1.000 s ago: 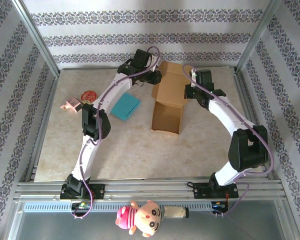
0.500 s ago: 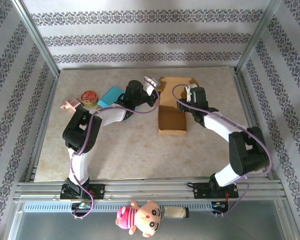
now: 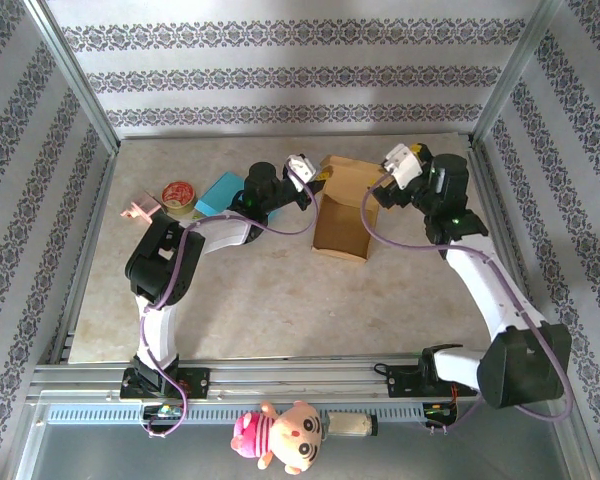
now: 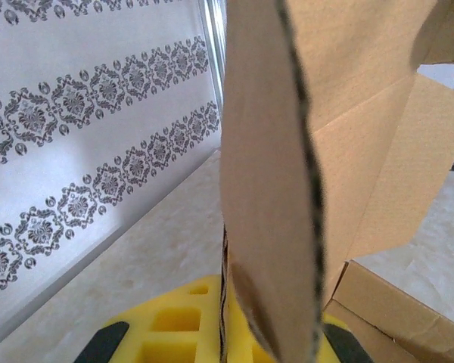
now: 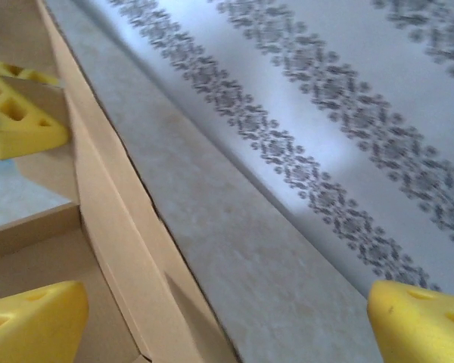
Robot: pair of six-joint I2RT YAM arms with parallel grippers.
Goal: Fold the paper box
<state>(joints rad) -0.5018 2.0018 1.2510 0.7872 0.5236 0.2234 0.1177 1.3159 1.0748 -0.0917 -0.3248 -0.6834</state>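
Observation:
The brown paper box point(image 3: 342, 212) lies open on the table's far middle, its hollow facing the near side and its flaps spread. My left gripper point(image 3: 306, 186) is shut on the box's left flap. In the left wrist view that flap's edge point(image 4: 268, 189) runs up from between the yellow fingers point(image 4: 159, 333) of my left gripper point(image 4: 227, 329). My right gripper point(image 3: 400, 162) hangs open to the right of the box, apart from it. Its yellow fingertips point(image 5: 30, 321) stand wide apart over the table beside the box's edge point(image 5: 110, 227); my right gripper point(image 5: 227, 325) holds nothing.
A blue pad point(image 3: 220, 190), a red tape roll point(image 3: 178, 193) and a small pink thing point(image 3: 138, 209) lie at the left of the table. Patterned walls and metal rails point(image 3: 280, 378) close in the table. A plush doll point(image 3: 280, 432) hangs below the near rail.
My right gripper has let go of the box and drawn back to the right. The box turned slightly.

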